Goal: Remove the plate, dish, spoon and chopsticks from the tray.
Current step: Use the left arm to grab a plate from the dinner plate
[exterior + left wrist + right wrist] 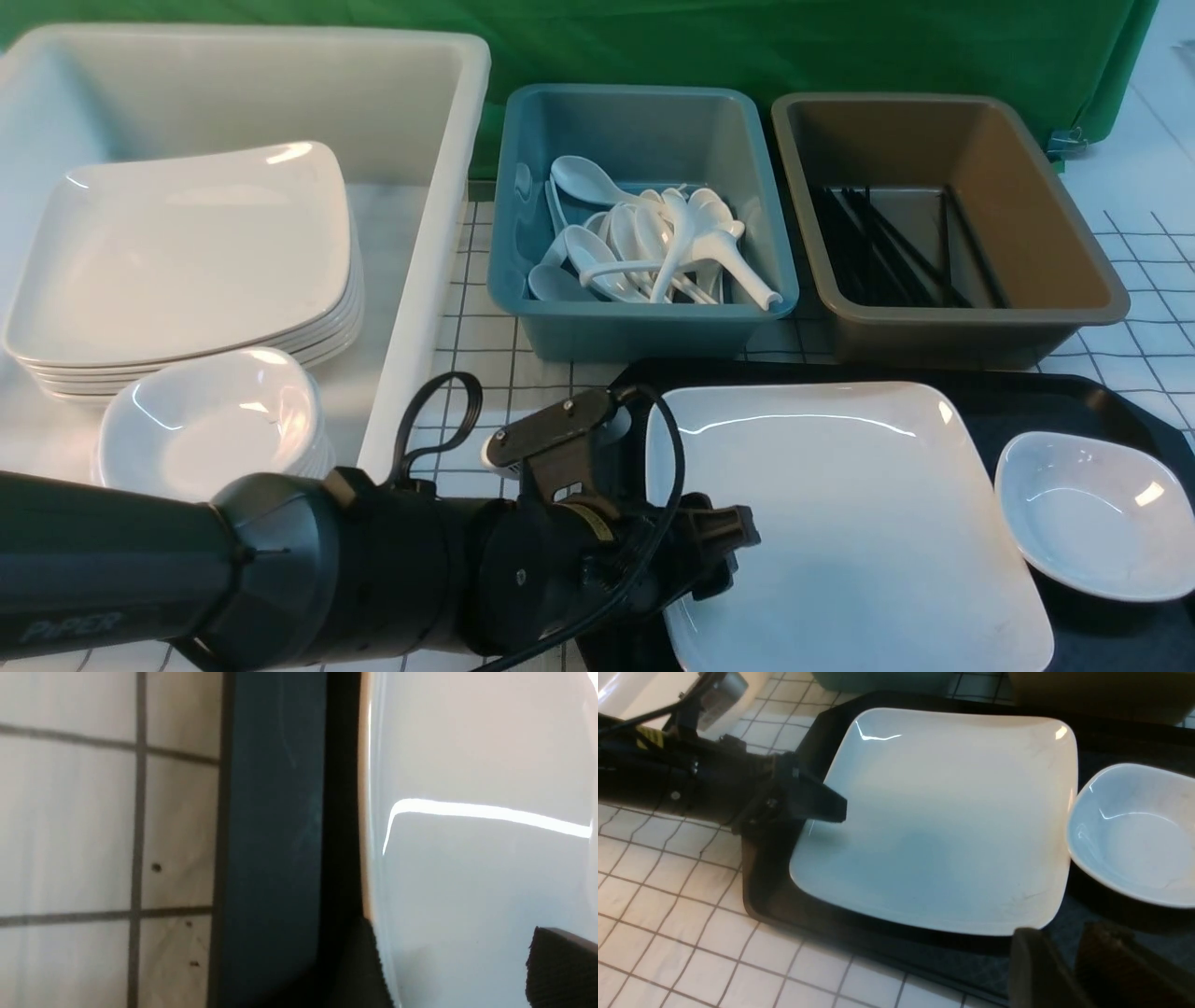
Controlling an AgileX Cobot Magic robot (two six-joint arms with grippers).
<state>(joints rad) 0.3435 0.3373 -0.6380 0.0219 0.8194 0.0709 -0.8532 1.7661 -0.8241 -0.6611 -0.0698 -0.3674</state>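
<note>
White tub, teal tub, brown tub

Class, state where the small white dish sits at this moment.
In the front view the dish sits on the right end of the black tray, immediately right of the large square plate and nearer the robot than the brown tub.

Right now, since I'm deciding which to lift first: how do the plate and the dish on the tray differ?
The plate is much wider than the dish. The plate is nearly flat with a low rim; the dish has a sunken centre. The plate fills the tray's left part, the dish sits to its right. Both are glossy white, rounded-square and empty.
</note>
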